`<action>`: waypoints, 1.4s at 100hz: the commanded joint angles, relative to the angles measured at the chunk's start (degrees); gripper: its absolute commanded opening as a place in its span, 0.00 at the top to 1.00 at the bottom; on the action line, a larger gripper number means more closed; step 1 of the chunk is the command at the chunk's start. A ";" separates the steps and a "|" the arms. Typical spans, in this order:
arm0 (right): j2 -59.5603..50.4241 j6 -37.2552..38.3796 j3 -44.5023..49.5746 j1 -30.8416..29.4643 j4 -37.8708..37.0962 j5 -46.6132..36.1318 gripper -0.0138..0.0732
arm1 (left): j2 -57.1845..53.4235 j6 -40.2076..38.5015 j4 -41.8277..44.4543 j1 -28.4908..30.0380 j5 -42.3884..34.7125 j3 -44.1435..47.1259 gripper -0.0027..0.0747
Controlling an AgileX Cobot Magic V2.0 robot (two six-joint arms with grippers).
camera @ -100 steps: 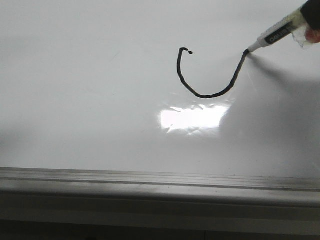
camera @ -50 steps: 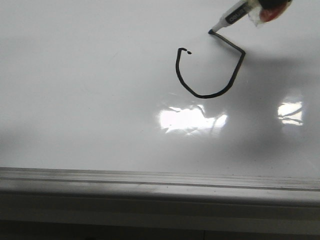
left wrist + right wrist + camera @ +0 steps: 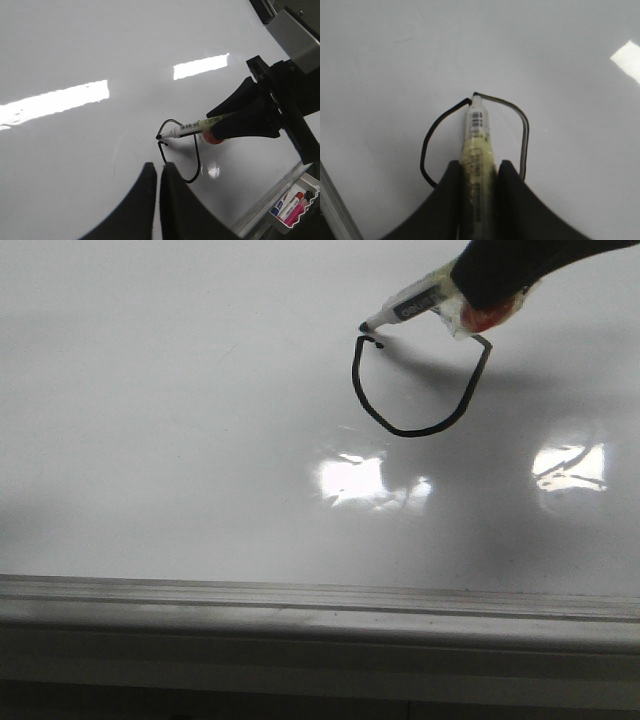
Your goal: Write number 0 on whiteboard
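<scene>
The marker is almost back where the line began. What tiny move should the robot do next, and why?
Probably a tiny nudge more to join the ends, then lift off. The marker tip sits right at the little hook where the number 0 started, so the loop looks nearly closed. The right hand grips the marker; the left hand hangs shut, apart.

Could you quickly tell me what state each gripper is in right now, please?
Left gripper: shut, holding nothing.
Right gripper: shut on the marker, its tip at the number 0.

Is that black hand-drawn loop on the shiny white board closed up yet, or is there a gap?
Almost closed. The black marker loop has its faint top stroke reaching the start hook, where the marker's tip sits; any tiny gap is hidden.
</scene>
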 commanded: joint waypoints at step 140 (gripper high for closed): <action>-0.20 -11.07 -12.53 22.52 8.69 10.64 0.91 | 17.73 28.55 3.12 -1.05 52.71 -32.20 0.44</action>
